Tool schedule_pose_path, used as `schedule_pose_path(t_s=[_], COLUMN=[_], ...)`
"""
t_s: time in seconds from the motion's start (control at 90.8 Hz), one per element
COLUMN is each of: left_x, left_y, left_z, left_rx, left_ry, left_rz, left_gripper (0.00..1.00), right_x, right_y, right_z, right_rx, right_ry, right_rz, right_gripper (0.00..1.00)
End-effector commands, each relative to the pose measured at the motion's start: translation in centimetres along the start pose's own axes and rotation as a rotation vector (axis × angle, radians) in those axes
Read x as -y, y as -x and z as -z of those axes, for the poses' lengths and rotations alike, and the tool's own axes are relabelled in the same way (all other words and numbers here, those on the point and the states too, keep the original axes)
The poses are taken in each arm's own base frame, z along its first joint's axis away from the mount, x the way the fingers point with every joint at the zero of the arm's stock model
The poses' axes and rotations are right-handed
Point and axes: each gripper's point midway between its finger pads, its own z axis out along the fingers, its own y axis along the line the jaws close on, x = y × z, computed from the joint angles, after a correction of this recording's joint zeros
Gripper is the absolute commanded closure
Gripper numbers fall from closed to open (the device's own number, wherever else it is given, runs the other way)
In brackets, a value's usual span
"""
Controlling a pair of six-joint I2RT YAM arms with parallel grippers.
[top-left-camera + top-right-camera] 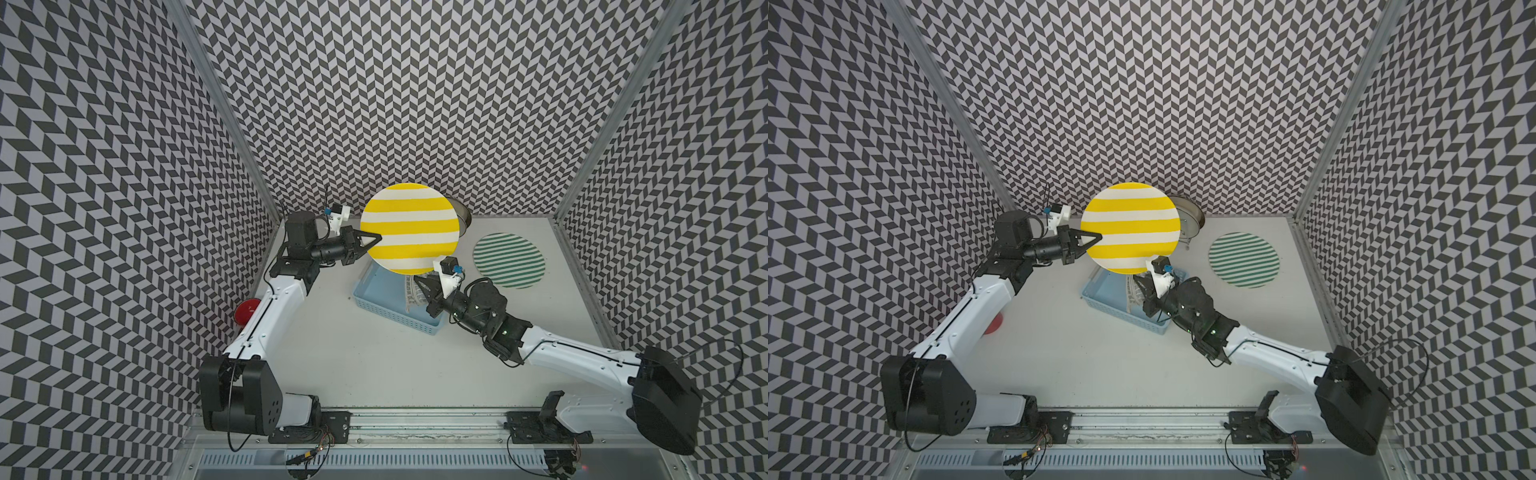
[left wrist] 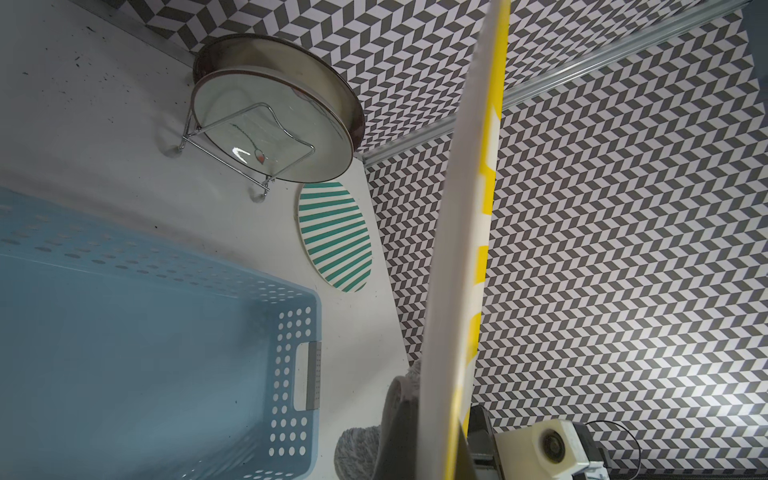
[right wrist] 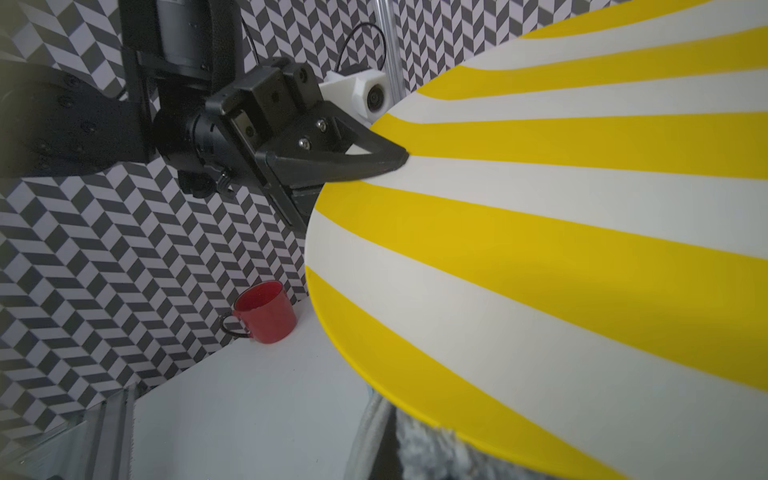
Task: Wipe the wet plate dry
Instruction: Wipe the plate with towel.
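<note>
Nearest, the right arm reaches low across the white table (image 1: 353,353), wrist angled toward the middle. The right gripper (image 1: 417,286) is clamped on a grey fluffy cloth (image 3: 428,453) above a light blue perforated plastic basket (image 1: 390,316). Its tips and most of the cloth sit under the lower edge of the round yellow-and-white striped plate (image 1: 409,228), so contact there is hard to judge. A red enamel mug (image 3: 266,318) by the left wall is half hidden behind the left arm in both top views. The plate hangs in the air over the basket's far end (face tilted up toward the top camera). The left gripper (image 1: 376,239) pinches its left rim, forearm roughly level. Farther right, 1 round green-and-white striped plate (image 1: 509,259) lies flat. At the back, a dark-rimmed plate on a wire rack (image 2: 270,120) is mostly covered by the raised plate.
</note>
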Motion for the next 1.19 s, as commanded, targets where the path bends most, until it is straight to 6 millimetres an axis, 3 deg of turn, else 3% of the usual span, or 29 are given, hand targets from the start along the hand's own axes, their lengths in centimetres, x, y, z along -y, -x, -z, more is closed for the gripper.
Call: schedule_pose_path(t_s=[0.0,0.441,0.947,1.179], left_x=[2.6,1.7,1.6,1.4], left_y=[-0.2,-0.4,-1.2,-0.9], left_z=[0.2,-0.3,-0.3,-0.3], left_rx=[-0.006,-0.006,-0.012,0.002], left_ry=[-0.058,-0.049,-0.057,-0.043], left_rz=[-0.075,-0.039,-0.039,-0.079], left_gripper=[1.0,1.0,1.0,1.0], right_x=[-1.1,-5.9,-7.8,-9.3], right_y=[7.0,9.0,10.5,11.5], right_z=[0.1,-1.4,-5.1,-4.8], right_rx=[0.237,0.305,0.357,0.376], right_ry=[0.0,0.033,0.058,0.143], right_rz=[0.024,0.076,0.092,0.07], right_gripper=[1.0,1.0,1.0,1.0])
